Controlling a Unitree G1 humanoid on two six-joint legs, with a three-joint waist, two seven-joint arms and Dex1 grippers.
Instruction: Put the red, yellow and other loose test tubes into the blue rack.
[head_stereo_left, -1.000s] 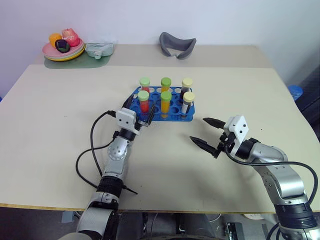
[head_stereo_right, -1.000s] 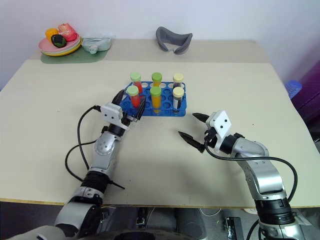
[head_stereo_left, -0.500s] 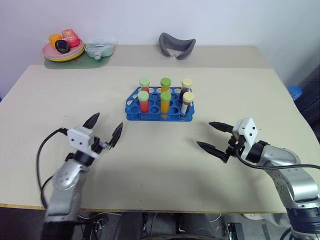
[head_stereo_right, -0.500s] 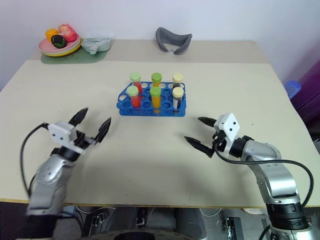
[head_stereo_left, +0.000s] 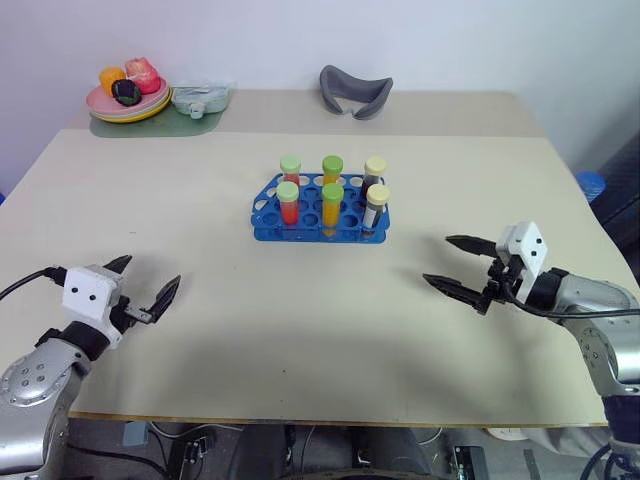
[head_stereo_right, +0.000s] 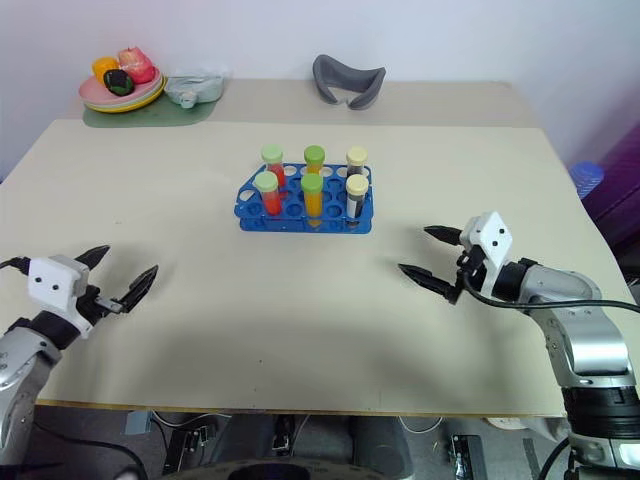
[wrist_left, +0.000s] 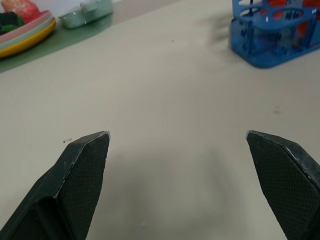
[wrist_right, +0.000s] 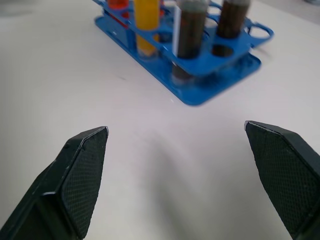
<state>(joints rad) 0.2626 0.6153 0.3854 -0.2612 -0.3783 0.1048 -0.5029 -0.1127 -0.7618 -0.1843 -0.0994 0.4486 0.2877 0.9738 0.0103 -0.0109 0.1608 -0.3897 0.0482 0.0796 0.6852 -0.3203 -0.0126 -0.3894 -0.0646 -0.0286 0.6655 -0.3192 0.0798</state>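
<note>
Six test tubes stood upright in the blue rack (head_stereo_left: 320, 211), their long axes vertical and their caps pointing up, set as two rows of three. The far row held a red tube (head_stereo_left: 290, 168), an orange-yellow tube (head_stereo_left: 332, 168) and a dark tube (head_stereo_left: 374, 169); the near row repeated the order with a second red tube (head_stereo_left: 288, 201), a second orange-yellow tube (head_stereo_left: 331, 203) and a second dark tube (head_stereo_left: 376, 203). The red and orange-yellow ones wore green caps, the dark ones pale yellow caps. The rack sat near the middle of the beige table (head_stereo_left: 300, 320), its long side running left to right.

The left gripper (head_stereo_left: 143, 290) hung near the table's front left edge, well apart from the rack, its two black fingers spread wide with nothing between them. The right gripper (head_stereo_left: 462, 268) hung to the right of the rack and nearer the front, fingers likewise wide apart and empty, tips aimed toward the left.

At the far left corner a stack of plates (head_stereo_left: 125, 103) carried toy fruit, with a pale green dish (head_stereo_left: 200, 97) just beside it on a green mat. A grey curved object (head_stereo_left: 355, 90) lay at the far edge behind the rack.
</note>
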